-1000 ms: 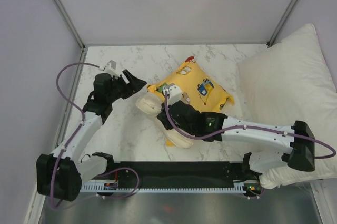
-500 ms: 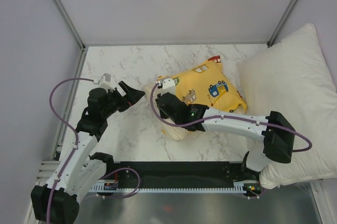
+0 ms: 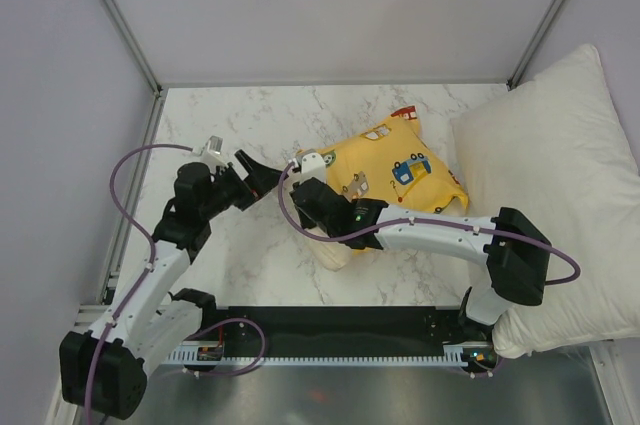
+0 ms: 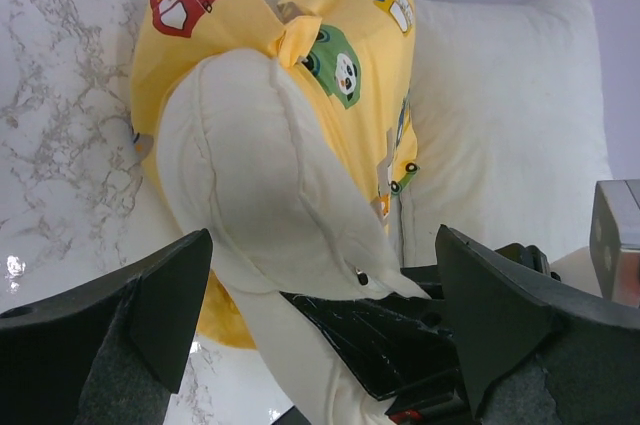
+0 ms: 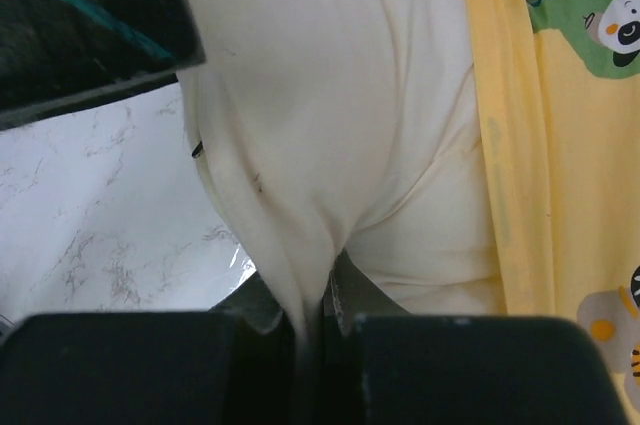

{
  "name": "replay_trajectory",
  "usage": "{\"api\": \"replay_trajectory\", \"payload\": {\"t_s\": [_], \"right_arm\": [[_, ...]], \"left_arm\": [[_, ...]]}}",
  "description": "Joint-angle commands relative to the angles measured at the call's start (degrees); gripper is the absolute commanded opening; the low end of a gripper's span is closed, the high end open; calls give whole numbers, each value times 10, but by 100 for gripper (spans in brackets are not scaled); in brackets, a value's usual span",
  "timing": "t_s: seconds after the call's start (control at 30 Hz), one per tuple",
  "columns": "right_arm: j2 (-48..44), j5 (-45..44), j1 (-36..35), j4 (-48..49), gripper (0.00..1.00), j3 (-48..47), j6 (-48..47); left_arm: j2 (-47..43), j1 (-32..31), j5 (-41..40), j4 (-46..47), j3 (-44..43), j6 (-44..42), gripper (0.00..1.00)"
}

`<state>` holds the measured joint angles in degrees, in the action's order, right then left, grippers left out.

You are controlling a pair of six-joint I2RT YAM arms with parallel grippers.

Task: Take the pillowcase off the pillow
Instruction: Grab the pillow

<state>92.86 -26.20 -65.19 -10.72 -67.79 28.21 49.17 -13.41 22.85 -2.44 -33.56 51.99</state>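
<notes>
Textures: pillow (image 5: pixel 300 145) soft cream, creased; pillowcase (image 5: pixel 560 145) yellow printed fabric, bunched.

Left arm (image 3: pixel 150 275): white links, black joint housings, large black block at lower left of frame. Right arm (image 3: pixel 440 235): same white-and-black build, black elbow block at right of frame, small green light (image 3: pixel 358 213) on wrist housing. Purple cable (image 3: pixel 125 170) loops off each wrist and runs along links. Small white-grey camera box (image 3: pixel 210 148) on each wrist. Left claw (image 3: pixel 262 173): matte black, broad wedge-shaped fingers (image 4: pixel 150 315). Right claw (image 5: pixel 322 330): black, flat, blunt-ended. Black base rail (image 3: pixel 330 325) with white slotted strip along bottom of frame.
</notes>
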Motion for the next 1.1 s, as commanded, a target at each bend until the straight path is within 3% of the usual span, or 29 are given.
{"api": "replay_trajectory", "payload": {"t_s": [0.0, 0.43, 0.7, 1.07], "right_arm": [[0, 10, -3, 69, 0, -32, -3], [6, -37, -60, 98, 0, -57, -63], [-24, -113, -68, 100, 2, -52, -93], [-36, -127, -69, 121, 3, -49, -115]], "left_arm": [[11, -17, 13, 37, -3, 23, 100], [73, -110, -103, 33, -12, 0, 100], [74, -116, -109, 28, 12, -12, 100], [103, -128, -119, -4, 11, -34, 100]]}}
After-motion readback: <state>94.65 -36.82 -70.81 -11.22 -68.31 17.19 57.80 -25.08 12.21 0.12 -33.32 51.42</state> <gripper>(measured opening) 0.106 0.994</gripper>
